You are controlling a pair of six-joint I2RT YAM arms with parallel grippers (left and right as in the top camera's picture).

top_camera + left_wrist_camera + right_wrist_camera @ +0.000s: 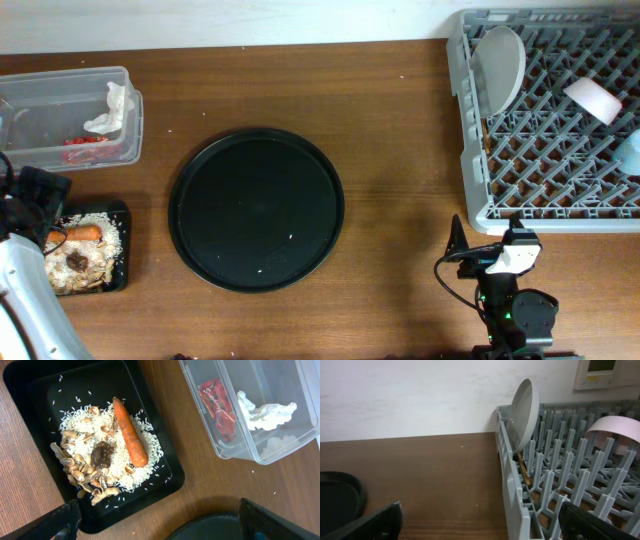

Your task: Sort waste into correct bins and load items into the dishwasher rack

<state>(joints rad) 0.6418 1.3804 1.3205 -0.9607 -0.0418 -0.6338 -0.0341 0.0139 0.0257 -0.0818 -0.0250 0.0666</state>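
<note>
Waste (131, 436) was binned at 9 o'clock, plate (500, 65) etc. in rack (470, 150) at 2. Your left end effector (160, 507) & right end effector (480, 511) were released, empty. Looked done.

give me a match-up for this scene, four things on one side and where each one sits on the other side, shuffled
Things:
1 carrot
2 red wrapper
3 white plate
4 round black tray

Places:
a on edge in the grey rack
b directly on the table
c on rice in the shallow black tray
d in the clear tub

Pairs: 1-c, 2-d, 3-a, 4-b
</note>
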